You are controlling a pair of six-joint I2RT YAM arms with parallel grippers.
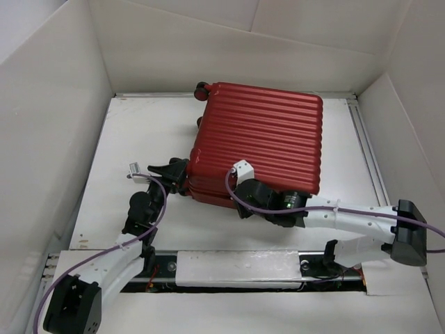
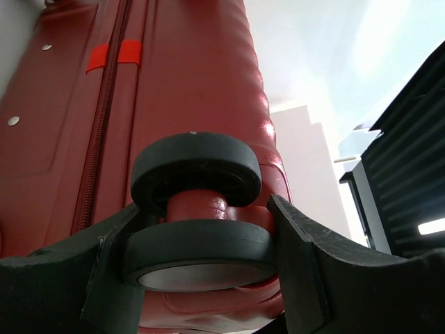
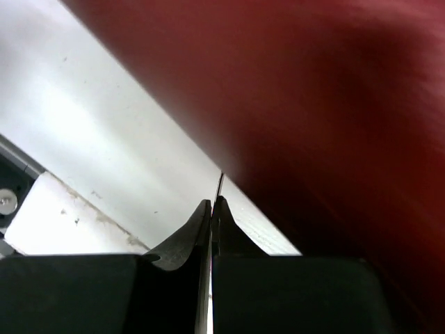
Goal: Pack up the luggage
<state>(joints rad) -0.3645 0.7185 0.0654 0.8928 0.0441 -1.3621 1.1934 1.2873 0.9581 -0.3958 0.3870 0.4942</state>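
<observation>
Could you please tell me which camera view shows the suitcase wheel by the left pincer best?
The left wrist view: the wheel sits in the lower middle of the frame, its twin dark discs gripped by the left pincer. In the top external view that pincer largely hides it, and the right wrist view shows only the blurred red shell of the luggage.

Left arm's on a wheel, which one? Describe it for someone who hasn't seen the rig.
The dark-red suitcase lies closed on the white table, wheels along its left edge in the top view. Go to its near-left corner: the twin black caster there. Unlike the far-corner wheel, it sits pinched between the fingers of the left gripper.
</observation>
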